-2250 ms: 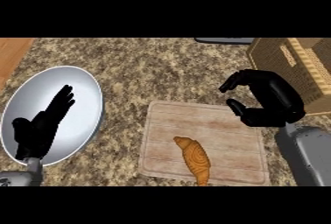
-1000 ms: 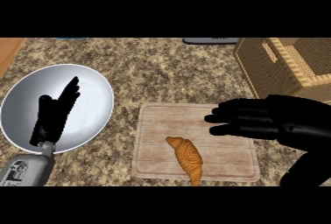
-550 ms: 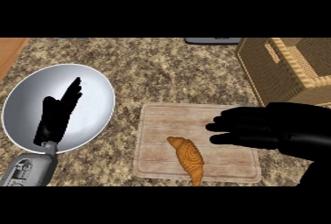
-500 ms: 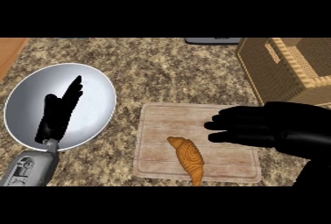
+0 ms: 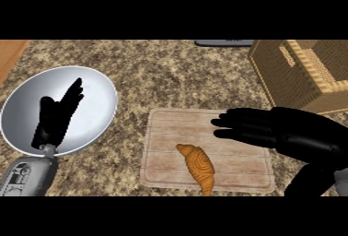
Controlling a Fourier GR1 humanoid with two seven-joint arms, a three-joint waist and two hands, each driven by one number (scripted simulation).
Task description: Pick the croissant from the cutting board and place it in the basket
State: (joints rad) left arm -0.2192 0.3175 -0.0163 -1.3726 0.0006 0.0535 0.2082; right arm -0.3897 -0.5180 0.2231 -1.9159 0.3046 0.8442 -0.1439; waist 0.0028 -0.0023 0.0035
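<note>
A golden-brown croissant [image 5: 198,168] lies lengthwise on the pale wooden cutting board [image 5: 170,133], near its front edge. My right hand [image 5: 292,133] hovers over the board's right half, open, fingers straight and pointing left, just up and to the right of the croissant and not touching it. The wicker basket [image 5: 299,73] stands at the back right of the counter. My left hand [image 5: 58,117] rests open, fingers up, over the silver plate at the left.
A large silver plate [image 5: 95,90] sits on the speckled stone counter at the left. A dark flat object [image 5: 224,43] shows at the far edge. A wooden strip [image 5: 10,50] borders the counter's back left corner.
My right hand came from beside the basket down and left over the cutting board, opening its curled fingers, and now hovers lower near the croissant. The croissant has not moved on the board.
</note>
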